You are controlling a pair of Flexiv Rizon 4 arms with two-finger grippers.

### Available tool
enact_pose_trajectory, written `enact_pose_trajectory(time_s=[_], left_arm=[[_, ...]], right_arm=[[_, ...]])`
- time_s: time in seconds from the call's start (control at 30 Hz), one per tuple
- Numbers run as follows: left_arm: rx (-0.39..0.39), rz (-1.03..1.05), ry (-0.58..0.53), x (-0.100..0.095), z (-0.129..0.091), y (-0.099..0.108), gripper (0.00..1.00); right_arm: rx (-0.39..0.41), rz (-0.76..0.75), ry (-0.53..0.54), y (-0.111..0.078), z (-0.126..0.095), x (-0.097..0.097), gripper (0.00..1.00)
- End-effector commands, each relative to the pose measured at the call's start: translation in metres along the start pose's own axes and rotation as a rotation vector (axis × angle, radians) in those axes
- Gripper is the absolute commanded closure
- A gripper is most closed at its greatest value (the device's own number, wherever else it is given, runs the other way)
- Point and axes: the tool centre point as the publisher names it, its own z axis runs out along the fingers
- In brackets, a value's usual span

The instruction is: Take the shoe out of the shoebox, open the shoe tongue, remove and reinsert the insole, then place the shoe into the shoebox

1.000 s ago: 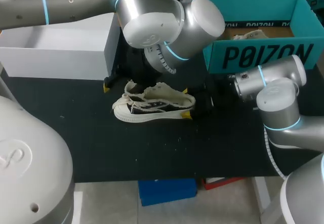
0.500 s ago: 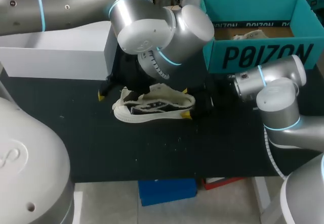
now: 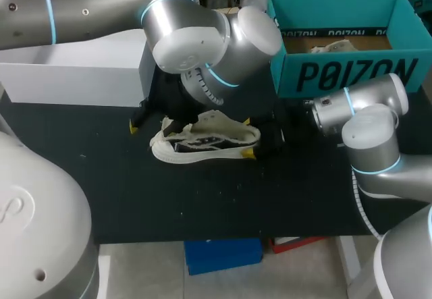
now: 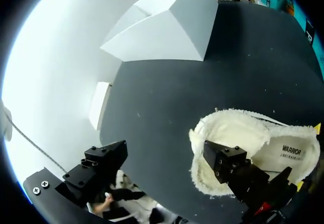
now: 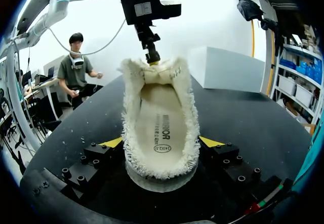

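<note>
A cream low-top shoe (image 3: 202, 140) with frayed edges stands on its sole on the black table, toe to the left. My right gripper (image 3: 248, 137) is shut on its heel, one yellow tip on each side. In the right wrist view the shoe (image 5: 159, 118) points away from the right gripper (image 5: 161, 143), and the insole (image 5: 162, 125) shows inside. My left gripper (image 3: 152, 125) is open at the shoe's front. In the left wrist view one black finger (image 4: 238, 173) is inside the shoe's opening (image 4: 238, 133) and the other finger (image 4: 96, 168) stands outside it. The teal shoebox (image 3: 344, 76) stands at the back right.
A white box (image 3: 81, 66) stands at the back left, close behind my left arm. Crumpled paper (image 3: 334, 44) lies inside the shoebox. The black table top (image 3: 202, 198) runs on toward its front edge.
My left gripper has shifted left and a little lower over the shoe's front, and the upright tongue flap has been pushed down. The right arm has not moved.
</note>
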Motion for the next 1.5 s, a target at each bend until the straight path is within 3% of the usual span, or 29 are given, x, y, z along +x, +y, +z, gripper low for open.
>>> enact_pose_trajectory(time_s=[0.03, 0.2, 0.23, 0.27, 0.3, 0.33, 0.53, 0.6, 0.7, 1.27, 1.37, 1.4, 1.47, 1.5], left_arm=[[0.067, 0.008, 0.06, -0.018, -0.025, 0.003, 0.0], [0.191, 0.121, 0.267, -0.019, -0.059, -0.002, 0.0], [0.215, 0.151, 0.315, -0.018, -0.066, -0.003, 0.05], [0.239, 0.191, 0.369, -0.017, -0.072, -0.004, 0.54], [0.257, 0.25, 0.429, -0.014, -0.079, -0.005, 0.81], [0.274, 0.281, 0.452, -0.01, -0.085, -0.006, 1.0], [0.354, 0.654, 0.825, 0.02, -0.119, -0.002, 1.0], [0.345, 0.744, 0.941, 0.029, -0.123, -0.004, 1.0], [0.311, 0.782, 0.921, 0.042, -0.129, -0.007, 1.0], [0.311, 0.782, 0.921, 0.042, -0.129, -0.007, 1.0], [0.184, 0.94, 1.079, 0.048, -0.128, -0.005, 1.0], [0.173, 1.003, 1.022, 0.05, -0.129, -0.004, 1.0], [0.111, 1.076, 1.098, 0.051, -0.13, -0.003, 1.0], [0.091, 1.144, 1.064, 0.05, -0.13, -0.003, 1.0]], right_arm=[[0.002, 0.001, -0.002, -0.002, 0.002, 0.0, 1.0], [0.002, 0.001, -0.002, -0.002, 0.002, 0.0, 1.0], [0.002, 0.001, -0.002, -0.002, 0.002, 0.0, 1.0], [0.002, 0.001, -0.002, -0.002, 0.002, 0.0, 1.0], [0.002, 0.001, -0.002, -0.002, 0.002, 0.0, 1.0], [0.002, 0.001, -0.002, -0.002, 0.002, 0.0, 1.0], [0.002, 0.001, -0.002, -0.002, 0.002, 0.0, 1.0], [0.002, 0.001, -0.002, -0.002, 0.002, 0.0, 1.0], [0.002, 0.001, -0.002, -0.002, 0.002, 0.0, 1.0], [0.002, 0.001, -0.002, -0.002, 0.002, 0.0, 1.0], [0.002, 0.001, -0.002, -0.002, 0.002, 0.0, 1.0], [0.002, 0.001, -0.002, -0.002, 0.002, 0.0, 1.0], [0.002, 0.001, -0.002, -0.002, 0.002, 0.0, 1.0], [0.002, 0.001, -0.002, -0.002, 0.002, 0.0, 1.0]])
